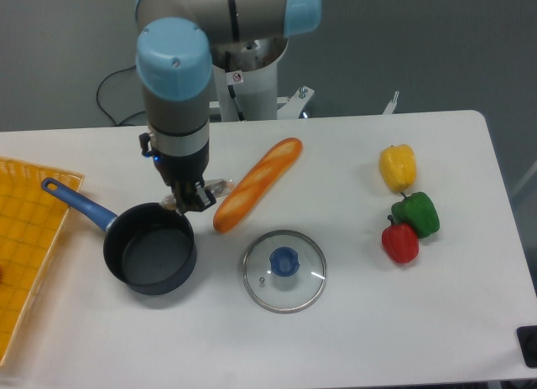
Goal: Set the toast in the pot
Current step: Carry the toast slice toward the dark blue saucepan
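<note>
Here the gripper (191,200) is closed on the toast (214,188), a thin pale sliver jutting out to its right just left of the baguette (256,184), left of centre in the frame. The pot (151,248) sits directly below and slightly left, its far rim under the fingertips. To do this well, the arm should carry on toward the lower left until the slice is over the pot's dark middle, clear of the rim and blue handle (77,204), then let go low.
</note>
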Robot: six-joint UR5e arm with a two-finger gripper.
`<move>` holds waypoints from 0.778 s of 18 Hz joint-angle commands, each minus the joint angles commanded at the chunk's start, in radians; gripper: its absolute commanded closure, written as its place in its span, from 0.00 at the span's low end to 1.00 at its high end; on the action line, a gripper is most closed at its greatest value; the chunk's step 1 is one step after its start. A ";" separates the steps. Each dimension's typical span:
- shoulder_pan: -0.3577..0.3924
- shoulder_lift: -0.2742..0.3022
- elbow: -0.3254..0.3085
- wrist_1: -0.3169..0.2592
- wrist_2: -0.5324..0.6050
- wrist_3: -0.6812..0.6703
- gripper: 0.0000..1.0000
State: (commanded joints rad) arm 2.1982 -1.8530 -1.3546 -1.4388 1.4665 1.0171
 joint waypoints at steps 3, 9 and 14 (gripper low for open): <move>-0.011 -0.015 0.026 -0.002 0.002 -0.025 1.00; -0.015 -0.037 0.060 -0.002 0.002 -0.077 1.00; -0.034 -0.075 0.091 0.001 0.002 -0.133 1.00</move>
State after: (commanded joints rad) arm 2.1644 -1.9281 -1.2641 -1.4374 1.4680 0.8837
